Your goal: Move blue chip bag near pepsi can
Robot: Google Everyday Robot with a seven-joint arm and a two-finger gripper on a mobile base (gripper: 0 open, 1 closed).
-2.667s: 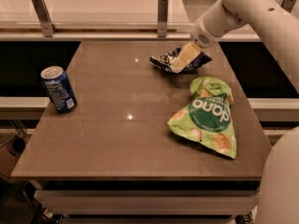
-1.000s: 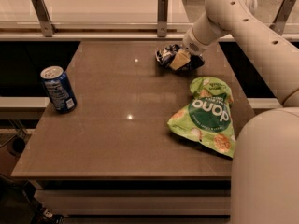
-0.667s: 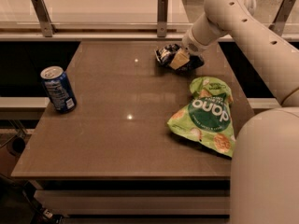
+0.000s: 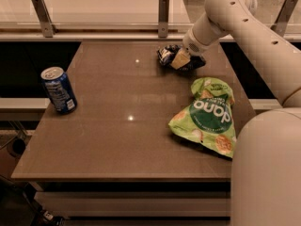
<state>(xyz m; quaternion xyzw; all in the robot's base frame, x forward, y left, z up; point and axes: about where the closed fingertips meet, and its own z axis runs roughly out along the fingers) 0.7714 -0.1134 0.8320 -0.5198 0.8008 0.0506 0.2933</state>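
The blue chip bag (image 4: 165,55), small, crumpled and dark navy with white patches, lies at the far right of the brown table (image 4: 117,140). My gripper (image 4: 181,59) is down on the bag's right part, and the white arm reaches in from the upper right. The bag rests on the table under the gripper. The pepsi can (image 4: 58,89), blue with a silver top, stands upright near the table's left edge, far from the bag.
A larger bright green chip bag (image 4: 206,116) lies on the right side of the table, in front of the gripper. A white counter with metal posts (image 4: 163,13) runs behind the table. The robot's white body (image 4: 268,173) fills the lower right.
Since 2.7 s ago the gripper has come down and slightly left onto the blue chip bag. Over the last second nothing has visibly moved.
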